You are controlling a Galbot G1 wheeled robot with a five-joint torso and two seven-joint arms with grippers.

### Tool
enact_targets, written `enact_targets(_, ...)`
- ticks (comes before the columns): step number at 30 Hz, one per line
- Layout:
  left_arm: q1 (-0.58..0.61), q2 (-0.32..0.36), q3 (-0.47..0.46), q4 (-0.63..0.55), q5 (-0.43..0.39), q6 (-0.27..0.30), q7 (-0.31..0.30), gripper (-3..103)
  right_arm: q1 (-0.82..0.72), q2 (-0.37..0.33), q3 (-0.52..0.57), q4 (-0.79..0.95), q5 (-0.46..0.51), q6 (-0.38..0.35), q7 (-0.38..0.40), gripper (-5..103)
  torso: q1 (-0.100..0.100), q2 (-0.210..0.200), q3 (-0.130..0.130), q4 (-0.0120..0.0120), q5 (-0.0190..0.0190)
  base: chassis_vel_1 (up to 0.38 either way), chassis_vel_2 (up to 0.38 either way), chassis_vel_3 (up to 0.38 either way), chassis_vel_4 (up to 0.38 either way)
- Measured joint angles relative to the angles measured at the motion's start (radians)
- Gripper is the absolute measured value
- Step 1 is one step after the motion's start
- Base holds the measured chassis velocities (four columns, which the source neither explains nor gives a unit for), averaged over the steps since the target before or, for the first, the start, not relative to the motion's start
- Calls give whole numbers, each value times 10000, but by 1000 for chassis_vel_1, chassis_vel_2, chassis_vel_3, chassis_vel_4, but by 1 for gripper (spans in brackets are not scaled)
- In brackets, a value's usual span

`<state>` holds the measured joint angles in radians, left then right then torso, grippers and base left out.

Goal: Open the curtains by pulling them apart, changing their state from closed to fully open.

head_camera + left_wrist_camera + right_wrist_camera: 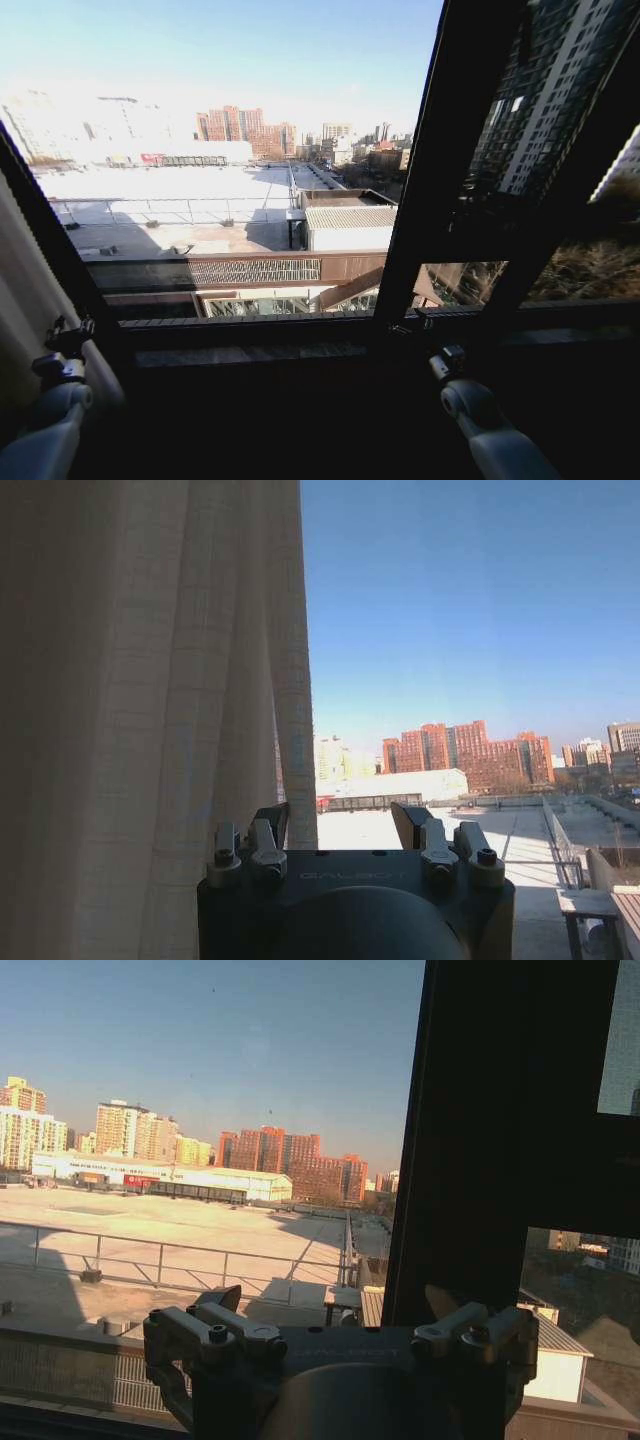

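The curtains [150, 700] hang bunched at the far left of the window, their pleated free edge falling just beside one finger of the left pincer [340, 830], whose jaws stand apart with nothing between them. In the head view the fabric [22, 290] sits behind the left arm, leaving the glass open across to the dark window frame [450, 170]. The right pincer [335, 1310] waits before that frame, jaws spread and empty, above the sill [300, 345].

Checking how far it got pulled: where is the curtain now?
The curtain is bunched at the far left of the head view, beside the window frame, just left of the open left hand.
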<state>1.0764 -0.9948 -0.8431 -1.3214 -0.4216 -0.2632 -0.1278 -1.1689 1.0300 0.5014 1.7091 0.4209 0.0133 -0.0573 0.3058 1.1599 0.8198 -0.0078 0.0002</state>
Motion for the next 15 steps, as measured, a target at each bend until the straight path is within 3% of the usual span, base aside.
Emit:
enact_targets(4, 848, -746, 204, -1324, -134, 5, 285, 77, 0, 0, 1, 0, 0, 0, 0, 100, 0, 0, 0, -1, 0, 0, 0, 0, 0)
enact_targets(6, 1061, -867, 268, -1606, -311, 15, 432, 77, 0, 0, 0, 0, 0, 0, -1, 100, 0, 0, 0, 0, 0, 0, 0, 0, 0)
enact_targets(7, 1232, -973, 310, -1824, -501, 37, 578, 83, 0, 0, 1, 0, 0, 0, 0, 100, 0, 0, 0, -1, 3, 0, 0, 0, 0)
enact_targets(10, 1777, -1321, 333, -2516, -1248, 540, 1044, 97, 0, 0, 1, 0, 0, 0, 0, 100, 0, 0, 0, 1, 0, 0, 0, 0, 0)
enact_targets(15, 2155, -1526, 129, -2857, -1650, 984, 1596, 100, 0, 0, 0, 0, 0, 0, 0, 100, 0, 0, 0, 1, 0, 0, 0, 0, 0)
